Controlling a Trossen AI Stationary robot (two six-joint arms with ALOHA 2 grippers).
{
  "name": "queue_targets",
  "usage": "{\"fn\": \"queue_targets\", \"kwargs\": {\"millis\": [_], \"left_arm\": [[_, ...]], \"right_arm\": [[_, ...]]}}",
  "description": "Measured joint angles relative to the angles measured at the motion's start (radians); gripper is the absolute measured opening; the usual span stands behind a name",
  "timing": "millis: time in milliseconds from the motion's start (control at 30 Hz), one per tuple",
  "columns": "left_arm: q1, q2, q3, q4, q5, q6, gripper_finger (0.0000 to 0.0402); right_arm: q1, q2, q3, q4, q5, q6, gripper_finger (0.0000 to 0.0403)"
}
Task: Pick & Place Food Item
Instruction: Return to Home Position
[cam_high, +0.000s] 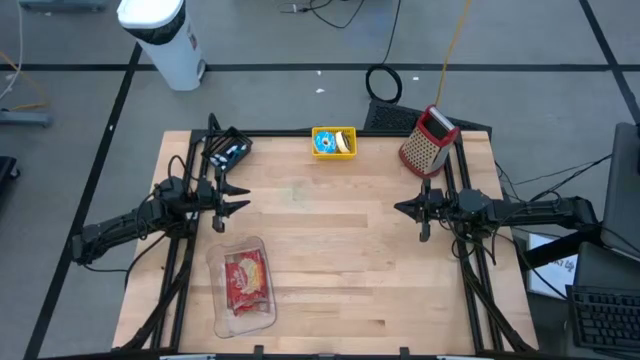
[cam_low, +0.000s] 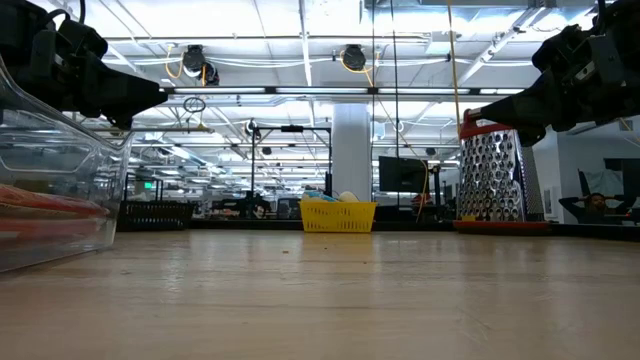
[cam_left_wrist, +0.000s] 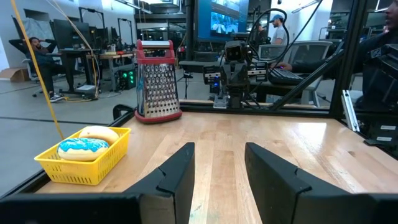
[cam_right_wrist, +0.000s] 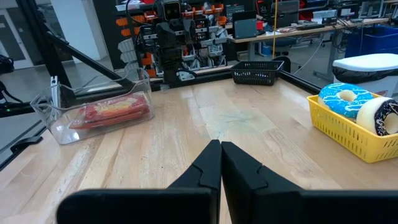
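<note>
Wooden table (cam_high: 330, 260), both arms drawn back to their own sides, nothing held.

- Left gripper (cam_high: 240, 198): hovers over the left part of the table, just beyond the far end of the transparent bin (cam_high: 245, 324). Fingers (cam_left_wrist: 181, 177) spread apart, with bare tabletop showing between them in the left wrist view.
- Right gripper (cam_high: 401, 208): hovers over the right part of the table, well apart from the bin. Fingers (cam_right_wrist: 205, 171) pressed together, with nothing between them.
- Red popcorn bags (cam_high: 247, 278): lying flat inside the bin, near the front left of the table. They appear stacked. The count cannot be told from here.
- Others: yellow basket (cam_high: 333, 143) with 2 donuts (cam_left_wrist: 83, 147) at the far edge, box grater (cam_high: 428, 140) at the far right, black mesh basket (cam_right_wrist: 258, 73) at the far left.

Handling judgement: the bags look like thin, glossy film pouches. They are likely light, soft and crinkly, a bit slick, with contents that would crush under a hard squeeze. The best hold is probably a gentle pinch across a flat sealed edge, or a wide, shallow grasp over the middle from above. The bin walls crowd the long sides, so approaching along the bin's length looks safer. The bin is clear, rigid and probably light, so it may slide if nudged.

With the bags binned, the placing looks complete.
</note>
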Motion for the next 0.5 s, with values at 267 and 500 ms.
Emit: {"fn": "queue_targets", "kwargs": {"millis": [267,500], "left_arm": [[0.0,0.0,0.0,0.0,0.0,0.0,0.0143],[0.0,0.0,0.0,0.0,0.0,0.0,0.0143]], "right_arm": [[0.0,0.0,0.0,0.0,0.0,0.0,0.0002],[0.0,0.0,0.0,0.0,0.0,0.0,0.0003]]}}
